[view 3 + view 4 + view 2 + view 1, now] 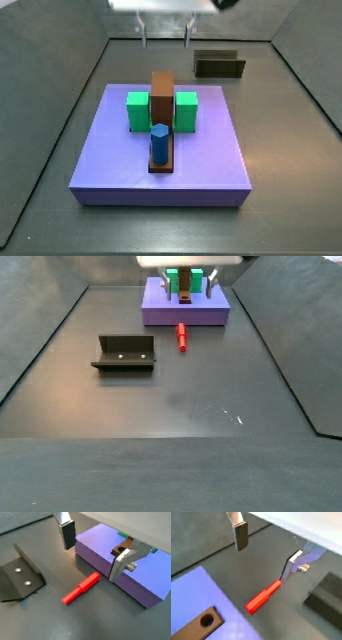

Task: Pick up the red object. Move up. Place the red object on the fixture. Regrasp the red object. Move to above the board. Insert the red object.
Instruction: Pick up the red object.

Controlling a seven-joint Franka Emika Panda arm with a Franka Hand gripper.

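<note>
Red object (81, 588) lies flat on the dark floor, untouched, below the gripper (90, 549) and a little off from the midpoint between the fingers, closer to one finger than to its mate. In a wrist view (262, 597) one end of it sits just under the tip of that finger (292, 567); whether they touch I can't tell. In a side view the peg (182, 337) lies just in front of the board (201, 314), close to the slab's near edge, apart from it.

Gripper jaws stand wide apart, nothing between them; both silver plates with dark pads hang clear above the floor. In side views only the lower part of the gripper shows at the frame edge (163, 25), so height over the peg is hard to judge.

Board, purple slab (114, 160), carries two green blocks (139, 111), a brown bar (162, 95) between them and a blue peg (159, 142) upright in front of the bar. Seen from the wrist, the slab's side wall (100, 557) is right beside the gripper, next to one finger.

Fixture (123, 353), dark L-shaped bracket, stands on the floor well to the side of the gripper, away from the board, apart from the peg. Two screw heads visible on its plate (20, 574).
</note>
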